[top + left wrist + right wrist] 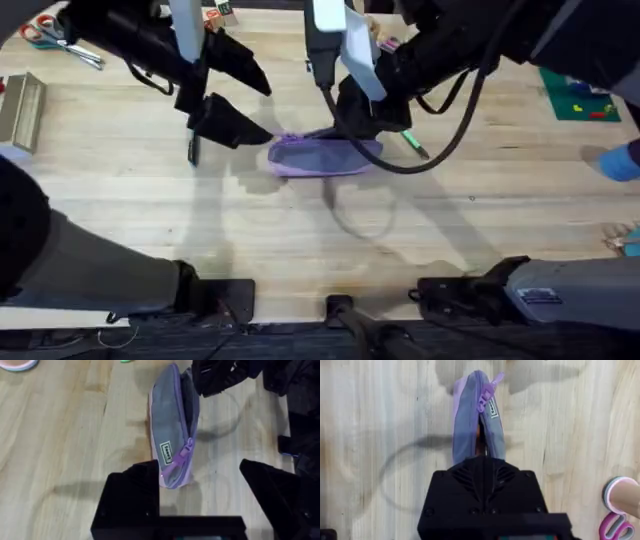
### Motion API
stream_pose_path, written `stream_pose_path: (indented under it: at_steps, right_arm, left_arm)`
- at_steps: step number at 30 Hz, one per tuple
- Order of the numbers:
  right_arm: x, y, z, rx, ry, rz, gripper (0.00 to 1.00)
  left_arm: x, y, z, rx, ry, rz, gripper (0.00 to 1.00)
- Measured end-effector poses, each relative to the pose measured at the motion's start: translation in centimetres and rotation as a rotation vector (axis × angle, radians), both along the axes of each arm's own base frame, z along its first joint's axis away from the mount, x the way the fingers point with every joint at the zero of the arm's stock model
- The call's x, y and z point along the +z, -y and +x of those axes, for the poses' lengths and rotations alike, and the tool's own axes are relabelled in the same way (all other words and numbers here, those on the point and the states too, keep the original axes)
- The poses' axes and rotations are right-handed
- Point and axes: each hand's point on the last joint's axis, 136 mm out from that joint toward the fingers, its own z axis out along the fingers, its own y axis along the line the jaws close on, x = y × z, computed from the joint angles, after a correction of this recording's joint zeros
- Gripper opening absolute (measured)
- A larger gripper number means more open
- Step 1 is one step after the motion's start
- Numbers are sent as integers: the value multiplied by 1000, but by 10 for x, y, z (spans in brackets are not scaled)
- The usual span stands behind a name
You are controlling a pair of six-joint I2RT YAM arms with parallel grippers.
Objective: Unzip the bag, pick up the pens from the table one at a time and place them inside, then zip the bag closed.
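- While the lilac pencil pouch (322,157) lies near the middle of the wooden table (300,240), its zipper gapes partly open, the purple pull tab (181,455) at one end.
- Left gripper (200,485) hangs just beside that end, its jaws spread wide with nothing between them.
- Right gripper (482,467) presses onto the pouch's other end; its jaws are closed.
- A light green pen (414,145) lies on the table just beside the pouch.

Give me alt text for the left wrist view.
The lilac bag lies on the wooden table, its zipper partly open and the pull at the near end. The left pincer hovers open over that end; the right pincer holds the far end.
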Motion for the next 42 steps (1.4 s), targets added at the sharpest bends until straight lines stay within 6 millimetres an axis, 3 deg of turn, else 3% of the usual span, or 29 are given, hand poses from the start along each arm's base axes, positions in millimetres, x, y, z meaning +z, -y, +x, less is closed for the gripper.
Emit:
stream_pose_path:
  at_steps: [6,17,25,27,32,33,42]
  right_arm:
    - [-16,0,5,-7,-24,-35,28]
    - [-88,-8,20,17,-143,-125,28]
    - [-97,-9,22,18,-155,-133,41]
    - [-96,-9,22,19,-155,-133,137]
    - [-97,-9,22,20,-154,-137,855]
    - [-98,-9,21,23,-159,-141,954]
    - [-101,-9,20,26,-166,-145,995]
  left_arm:
    - [3,-10,3,19,18,-6,996]
    - [3,-19,4,44,14,-8,995]
    - [4,-18,2,41,9,-10,995]
    - [4,-18,2,41,9,-10,995]
    - [4,-18,2,39,11,-10,995]
    - [3,-18,2,39,11,-10,995]
    - [4,-18,2,39,11,-9,995]
